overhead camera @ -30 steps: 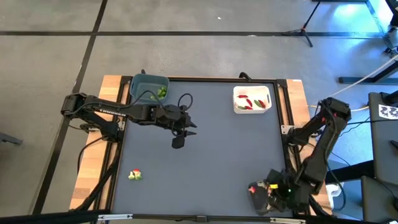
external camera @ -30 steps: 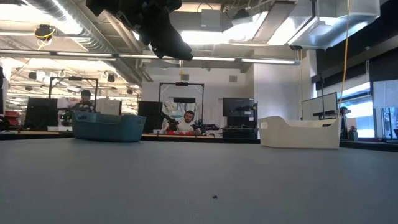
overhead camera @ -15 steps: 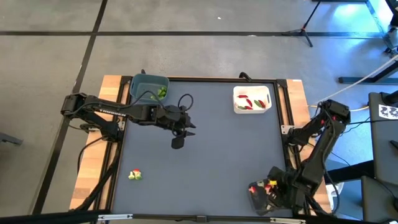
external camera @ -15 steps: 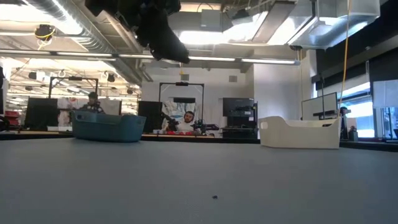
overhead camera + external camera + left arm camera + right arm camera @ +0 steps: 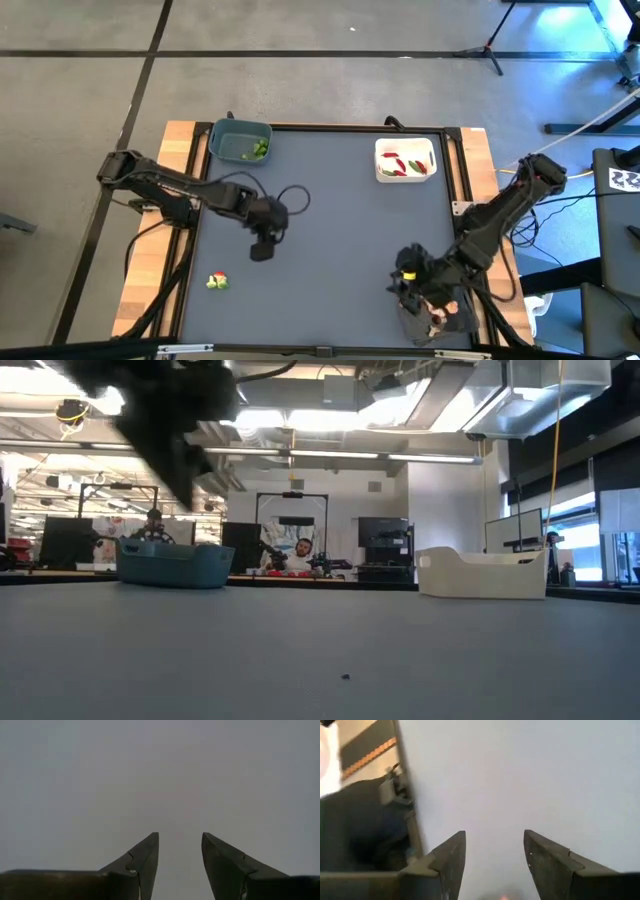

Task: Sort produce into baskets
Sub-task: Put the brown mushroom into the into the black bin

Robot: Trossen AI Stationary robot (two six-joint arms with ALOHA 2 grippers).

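Note:
My left gripper (image 5: 261,249) (image 5: 180,838) hangs open over bare mat left of the table's middle, nothing between its fingers. One small red, green and yellow piece of produce (image 5: 216,282) lies on the mat nearer the front left. My right gripper (image 5: 402,283) (image 5: 495,838) is open and empty beside the far-left corner of the dark grey tray (image 5: 416,326), which holds a little produce. The blue-grey tub (image 5: 240,139) at the far left holds green pieces. The white tub (image 5: 405,160) at the far right holds red and green pieces.
The dark mat between the tubs and the tray carries nothing else. A raised black frame (image 5: 452,170) and wooden strips border the table. In the low view, the blue-grey tub (image 5: 175,565) and white tub (image 5: 480,573) stand at the far edge, people sitting in the room behind.
My left gripper has swung toward the table's near-left, lower and tipped more steeply down, closer to the loose produce. My right gripper has left its place over the dark grey tray and moved toward the far-left, out over the mat, turning as it went.

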